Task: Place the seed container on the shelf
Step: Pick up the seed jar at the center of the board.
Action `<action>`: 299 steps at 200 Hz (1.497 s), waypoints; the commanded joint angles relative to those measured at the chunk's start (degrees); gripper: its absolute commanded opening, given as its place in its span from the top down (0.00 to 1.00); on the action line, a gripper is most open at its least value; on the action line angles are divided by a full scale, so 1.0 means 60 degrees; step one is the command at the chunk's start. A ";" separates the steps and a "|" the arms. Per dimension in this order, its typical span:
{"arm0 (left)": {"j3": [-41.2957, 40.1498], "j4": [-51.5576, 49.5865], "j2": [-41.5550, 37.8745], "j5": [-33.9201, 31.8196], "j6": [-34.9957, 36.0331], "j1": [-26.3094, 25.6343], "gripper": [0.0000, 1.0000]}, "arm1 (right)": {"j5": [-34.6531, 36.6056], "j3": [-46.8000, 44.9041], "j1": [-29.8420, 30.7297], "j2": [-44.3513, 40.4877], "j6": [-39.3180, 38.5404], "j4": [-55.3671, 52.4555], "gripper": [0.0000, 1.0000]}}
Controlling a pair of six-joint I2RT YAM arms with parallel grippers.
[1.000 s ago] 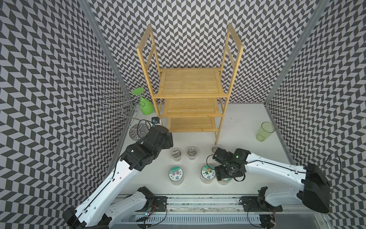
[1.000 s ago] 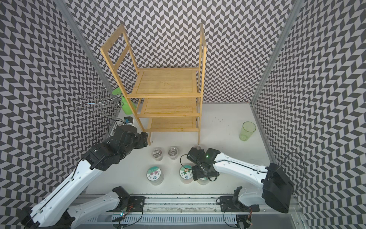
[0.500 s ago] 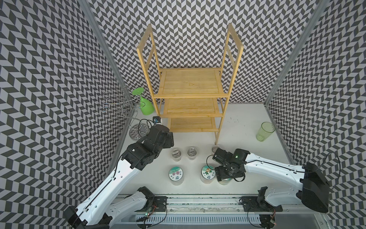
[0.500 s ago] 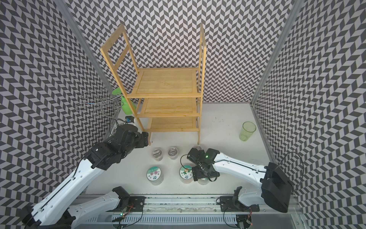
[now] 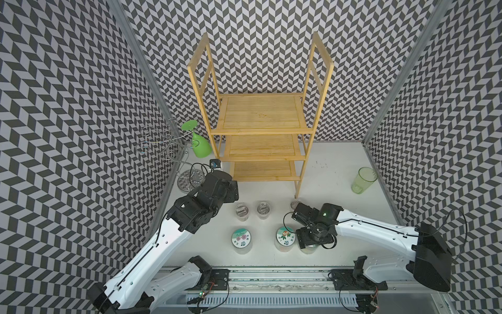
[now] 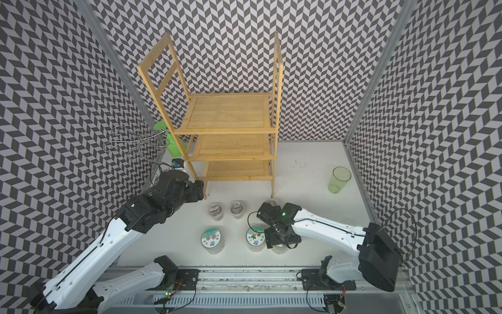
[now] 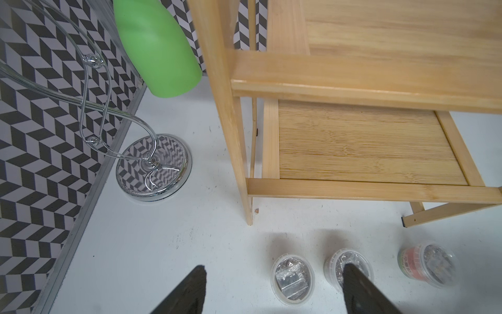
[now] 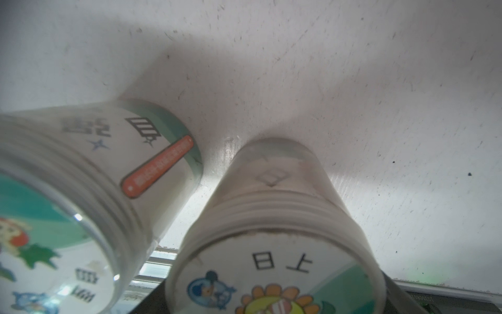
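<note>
Three tall printed-lid jars (image 5: 241,237) and three small tubs (image 5: 241,210) stand on the table (image 5: 339,176) in front of the shelf (image 5: 260,132). The seed container (image 8: 271,223), one of the jars, sits directly under the right gripper (image 5: 312,240), whose jaws are spread wide. The left gripper (image 7: 273,267) hangs spread wide and empty near the shelf's front leg.

Both arms: glossy white shells (image 5: 160,244), black joint blocks (image 5: 190,214), thin looping black cables (image 5: 284,222), black wedge-shaped left fingers (image 7: 190,291), green wrist light (image 5: 324,214) on the right.
</note>
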 commanded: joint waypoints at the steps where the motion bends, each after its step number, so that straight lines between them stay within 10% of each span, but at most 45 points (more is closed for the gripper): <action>1: -0.0038 0.0181 -0.0136 -0.0140 0.0149 -0.0034 0.20 | -0.0010 0.0485 -0.0059 -0.0161 -0.0051 -0.0437 0.22; 123: 0.0364 0.0443 0.0137 -0.0256 0.0485 0.0028 0.20 | -0.0498 0.3956 -0.0102 -0.0584 -0.0615 -0.2163 0.29; 299: 0.0445 0.0233 -0.0347 -0.0658 0.0137 0.0565 0.20 | 0.1915 1.1267 0.0868 0.1595 -0.0843 -0.2126 0.31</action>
